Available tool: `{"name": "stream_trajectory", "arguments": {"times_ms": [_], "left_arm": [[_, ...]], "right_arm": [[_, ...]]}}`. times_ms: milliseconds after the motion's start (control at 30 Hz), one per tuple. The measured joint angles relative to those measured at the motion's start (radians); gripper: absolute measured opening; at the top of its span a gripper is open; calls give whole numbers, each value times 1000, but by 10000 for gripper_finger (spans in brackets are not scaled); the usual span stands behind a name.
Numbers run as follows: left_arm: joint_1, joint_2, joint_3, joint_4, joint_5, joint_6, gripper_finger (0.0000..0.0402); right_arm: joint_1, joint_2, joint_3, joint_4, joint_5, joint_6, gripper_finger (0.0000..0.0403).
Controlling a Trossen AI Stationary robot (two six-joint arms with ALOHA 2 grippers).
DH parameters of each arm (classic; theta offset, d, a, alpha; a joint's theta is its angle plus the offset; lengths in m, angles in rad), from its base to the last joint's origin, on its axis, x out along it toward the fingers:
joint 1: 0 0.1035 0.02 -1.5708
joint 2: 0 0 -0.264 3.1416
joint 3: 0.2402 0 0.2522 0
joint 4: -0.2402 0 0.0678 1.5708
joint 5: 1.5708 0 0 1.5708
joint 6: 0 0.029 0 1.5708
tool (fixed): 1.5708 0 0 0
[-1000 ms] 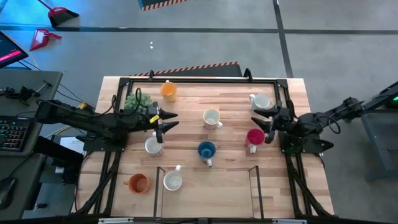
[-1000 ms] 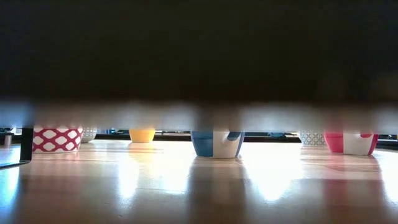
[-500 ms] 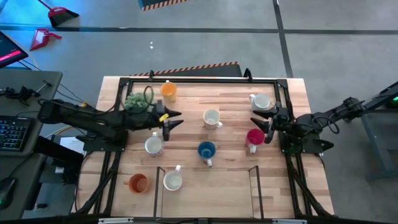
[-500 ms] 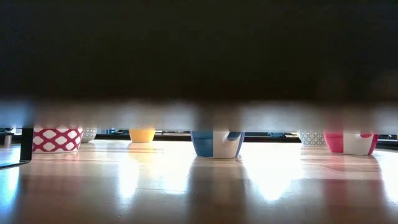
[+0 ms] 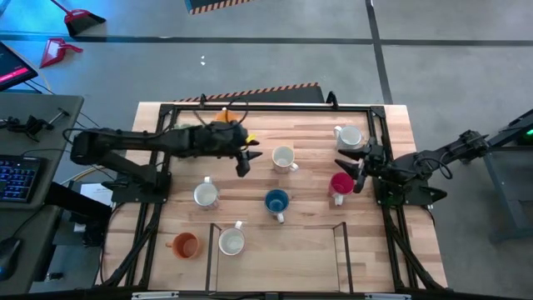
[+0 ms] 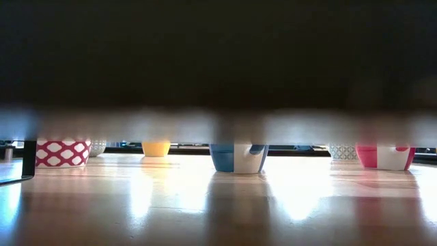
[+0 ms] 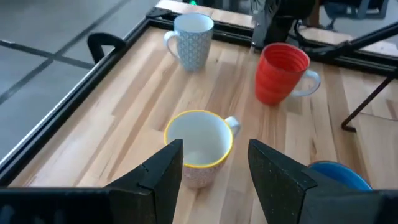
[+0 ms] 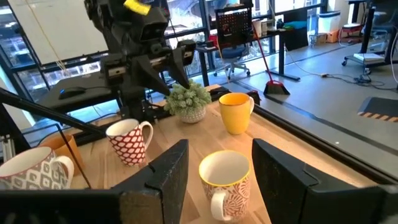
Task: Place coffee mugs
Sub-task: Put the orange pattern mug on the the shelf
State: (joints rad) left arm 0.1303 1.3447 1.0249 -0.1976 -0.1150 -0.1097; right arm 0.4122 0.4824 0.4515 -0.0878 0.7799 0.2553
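Several coffee mugs stand upright on the wooden table (image 5: 391, 242). My left gripper (image 5: 246, 158) is open, just left of the middle white mug (image 5: 283, 158); in the left wrist view this yellow-rimmed mug (image 7: 199, 146) stands just ahead of the gripper (image 7: 214, 165), untouched. My right gripper (image 5: 356, 173) is open beside the red mug (image 5: 341, 184), touching nothing. Other mugs: a blue one (image 5: 276, 201), a white one (image 5: 205, 194), a patterned white one (image 5: 348, 136), an orange one (image 5: 183, 245), another white one (image 5: 231, 241). My left arm largely hides the far orange mug (image 8: 235, 112).
A potted plant (image 8: 186, 99) stands at the far left, under my left arm. A black frame (image 5: 266, 107) runs along the table's edges, and a thin frame (image 5: 275, 225) marks a rectangle at the near edge. The low view shows only mug bases, such as the blue one (image 6: 237, 157).
My left gripper has moved away from the white mug at the left, toward the table's right edge and a little up, and now stands beside the middle white mug. It stays open. The arm now covers the plant and the far orange mug.
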Motion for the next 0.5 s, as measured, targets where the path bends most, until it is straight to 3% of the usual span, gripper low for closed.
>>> {"name": "stream_trajectory", "arguments": {"times_ms": [267, 500], "left_arm": [[16, -4, 66, -56, -2, 66, 170], [16, -151, 67, -211, -2, 88, 170]], "right_arm": [[-13, 46, 5, -4, -10, 82, 165], [-140, 258, 179, -86, -147, 41, 165]]}}
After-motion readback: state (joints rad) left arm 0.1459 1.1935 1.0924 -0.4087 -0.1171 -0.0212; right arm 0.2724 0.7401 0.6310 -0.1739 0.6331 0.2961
